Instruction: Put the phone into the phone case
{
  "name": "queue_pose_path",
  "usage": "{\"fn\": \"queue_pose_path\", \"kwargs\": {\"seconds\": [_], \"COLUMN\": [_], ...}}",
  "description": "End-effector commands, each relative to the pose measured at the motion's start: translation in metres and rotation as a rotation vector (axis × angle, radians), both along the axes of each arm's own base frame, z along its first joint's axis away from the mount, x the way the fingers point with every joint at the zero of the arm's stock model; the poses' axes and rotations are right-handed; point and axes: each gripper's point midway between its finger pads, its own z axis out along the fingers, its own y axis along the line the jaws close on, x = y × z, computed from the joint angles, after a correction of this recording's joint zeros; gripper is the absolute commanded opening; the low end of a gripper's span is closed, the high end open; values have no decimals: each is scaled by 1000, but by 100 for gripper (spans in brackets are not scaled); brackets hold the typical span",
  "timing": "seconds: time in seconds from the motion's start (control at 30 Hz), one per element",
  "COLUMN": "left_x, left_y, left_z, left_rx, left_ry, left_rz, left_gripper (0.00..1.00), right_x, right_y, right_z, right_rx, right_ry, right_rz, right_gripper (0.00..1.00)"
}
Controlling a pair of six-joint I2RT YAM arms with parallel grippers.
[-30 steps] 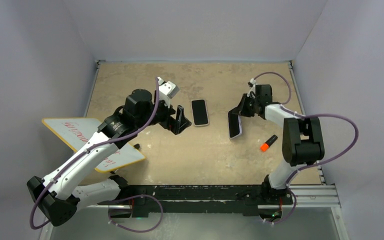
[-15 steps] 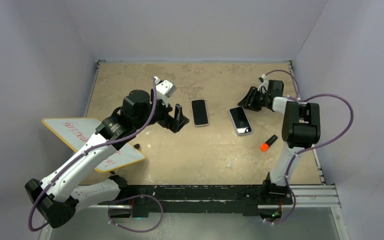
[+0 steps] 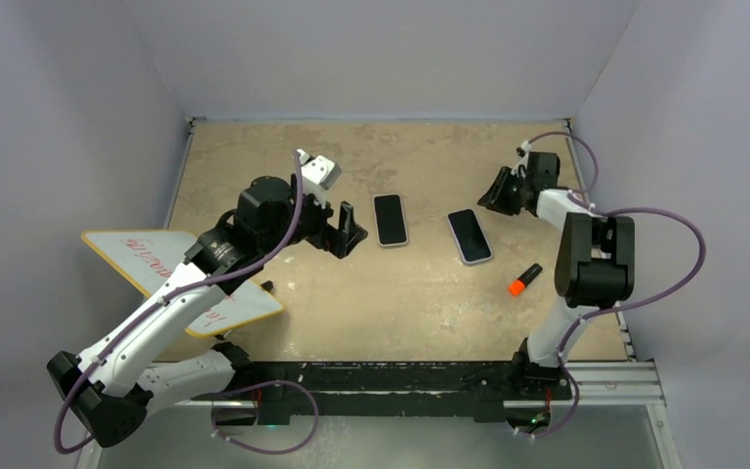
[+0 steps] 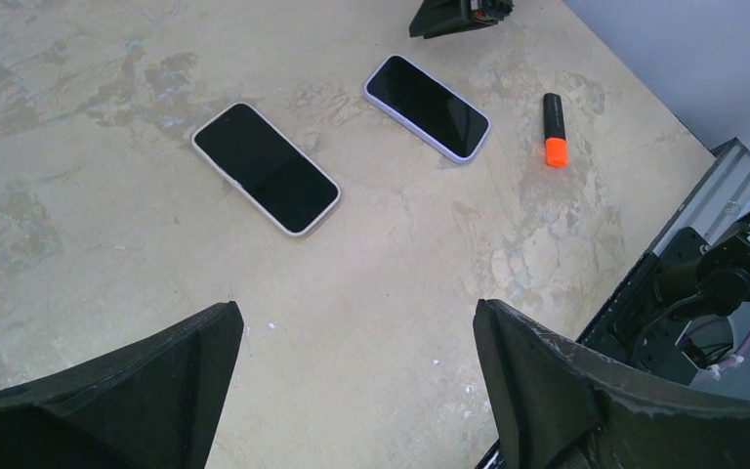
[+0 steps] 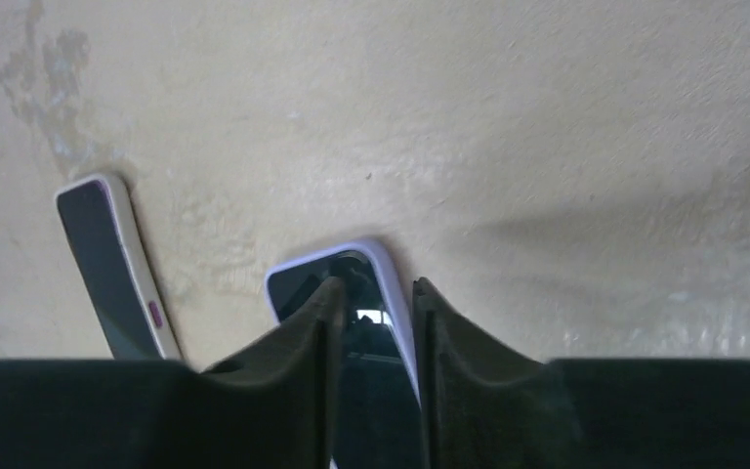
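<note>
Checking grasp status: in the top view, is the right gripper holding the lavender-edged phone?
No, the lavender-edged phone lies flat on the table, clear of the right gripper.

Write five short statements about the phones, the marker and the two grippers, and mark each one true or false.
1. The cream-edged phone and the lilac-edged phone both lie flat on the table, screens up. True.
2. The right gripper grips the lilac-edged phone. False: its jaws stand apart, off the phone, holding nothing.
3. The orange-tipped marker lies between the two phones. False: it lies to the right of the lilac-edged phone.
4. The left gripper is open and empty. True.
5. The two phones touch. False: bare table separates them.
</note>
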Motion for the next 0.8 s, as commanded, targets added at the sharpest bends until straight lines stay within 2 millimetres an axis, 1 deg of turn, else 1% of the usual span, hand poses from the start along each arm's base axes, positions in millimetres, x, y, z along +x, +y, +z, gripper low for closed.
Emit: {"fn": "queue_pose_path", "kwargs": {"seconds": [0.0, 0.03, 0.07, 0.1, 0.13, 0.23, 0.27, 0.3, 0.33, 0.4, 0.43, 0.47, 0.53, 0.57, 0.67, 0.77], "left_x": [4, 6, 7, 10, 12, 19, 20, 22, 22, 22, 25, 27, 28, 28, 25, 21], "left_y": [5, 7, 10, 12, 14, 21, 24, 24, 24, 24, 26, 29, 32, 31, 31, 35], "left_z": [19, 19, 19, 19, 18, 14, 14, 13, 15, 18, 20, 23, 28, 34, 55, 72], "left_rx": [-34, -30, -22, -14, -3, 26, 28, 28, 25, 18, 15, 12, -7, -26, -70, -116], "left_ry": [-57, -59, -55, -49, -39, -9, -3, 3, 5, 14, 14, 12, 8, 1, -31, -55], "left_rz": [38, 52, 68, 89, 107, 174, 195, 204, 209, 218, 244, 263, 295, 297, 285, 301], "left_gripper": [93, 93, 93, 93, 93, 93, 93, 93, 93, 93, 93, 93, 93, 93, 94, 94], "right_x": [-21, -27, -34, -41, -49, -70, -77, -83, -90, -106, -114, -123, -136, -141, -158, -175], "right_y": [21, 26, 33, 37, 47, 69, 77, 84, 93, 110, 118, 123, 125, 123, 114, 108], "right_z": [25, 29, 34, 42, 50, 81, 94, 105, 117, 141, 154, 170, 194, 205, 239, 260], "right_rx": [1, 1, 1, 3, 4, -7, -7, -1, 6, 23, 39, 55, 81, 86, 77, 104], "right_ry": [-2, -1, 0, -8, -15, -73, -100, -120, -145, -198, -231, -274, -332, -362, -457, -514], "right_rz": [29, 43, 58, 69, 91, 126, 140, 154, 168, 201, 218, 228, 229, 225, 212, 190], "right_gripper": [22, 17, 14, 14, 14, 15, 17, 21, 27, 43, 55, 63, 87, 97, 99, 99]}}
